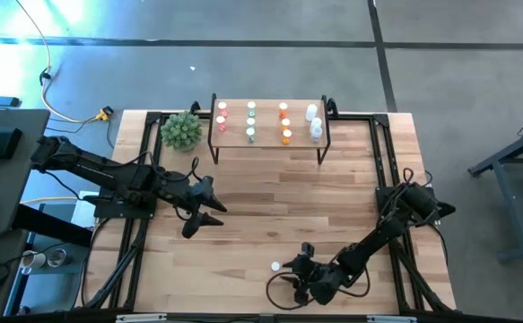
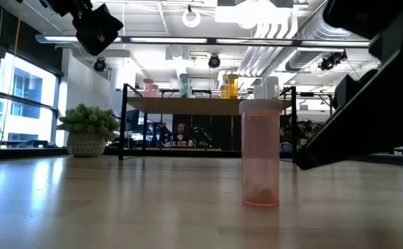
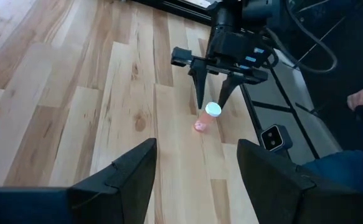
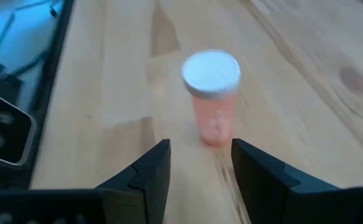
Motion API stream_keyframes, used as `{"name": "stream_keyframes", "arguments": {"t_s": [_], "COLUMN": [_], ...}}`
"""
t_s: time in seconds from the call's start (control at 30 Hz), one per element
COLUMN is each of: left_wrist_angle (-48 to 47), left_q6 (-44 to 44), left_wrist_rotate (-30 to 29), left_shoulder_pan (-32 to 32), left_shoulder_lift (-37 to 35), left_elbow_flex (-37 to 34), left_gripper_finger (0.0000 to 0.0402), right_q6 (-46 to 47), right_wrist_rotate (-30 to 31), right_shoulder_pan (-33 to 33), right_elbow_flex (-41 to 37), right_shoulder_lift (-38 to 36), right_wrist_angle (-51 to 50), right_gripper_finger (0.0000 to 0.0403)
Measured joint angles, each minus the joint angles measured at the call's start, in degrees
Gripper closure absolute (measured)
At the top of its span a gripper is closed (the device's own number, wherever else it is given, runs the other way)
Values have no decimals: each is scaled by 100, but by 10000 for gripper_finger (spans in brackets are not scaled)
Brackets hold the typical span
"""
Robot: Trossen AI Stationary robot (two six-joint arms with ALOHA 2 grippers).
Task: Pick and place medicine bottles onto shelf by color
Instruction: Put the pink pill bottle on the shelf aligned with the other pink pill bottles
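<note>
Both fingers of your right gripper (image 4: 197,165) stand parted, with the pink bottle (image 4: 212,96) just ahead of the tips and not yet between them; nothing is held. That bottle stands upright on the table (image 1: 261,197) near the front edge, alone, its white cap up.

Watch the approach: if one fingertip meets the bottle before the other, I judge it will tip or skid, since it is light and narrow. If you close too high you may pinch only the cap and lose it on the lift.

Your left gripper (image 1: 205,208) hangs over the table's left-middle, fingers wide and empty, pointed toward the bottle. Keep it clear of the right arm's path to the back.

Farther off, the shelf (image 1: 268,144) stands at the back edge, with bottles on top in colour columns: pink at the left, then green, orange and white. Set this one by the pink column; a careless drop could knock its neighbours. A plant (image 1: 181,131) sits just left of the shelf.
</note>
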Motion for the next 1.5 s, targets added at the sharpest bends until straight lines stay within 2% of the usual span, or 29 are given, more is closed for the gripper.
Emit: {"name": "stream_keyframes", "arguments": {"t_s": [0.47, 0.6, 1.23, 1.5], "left_wrist_angle": [0, 0, 0, 0], "left_q6": [0, 0, 2, 2], "left_wrist_rotate": [1, 1, 3, 3], "left_shoulder_pan": [0, 0, 2, 2], "left_shoulder_lift": [1, 1, 3, 3], "left_elbow_flex": [0, 0, 0, 0], "left_gripper_finger": [190, 190, 190, 190], "right_q6": [-42, -77, -628, -658], "right_wrist_rotate": [-19, 148, 302, 582], "right_shoulder_pan": [-118, -118, -127, -132], "right_elbow_flex": [0, 0, 11, 11], "right_shoulder_lift": [1, 5, 636, 670], "right_wrist_angle": [-47, -29, 1068, 1125], "right_gripper_finger": [242, 242, 242, 255]}}
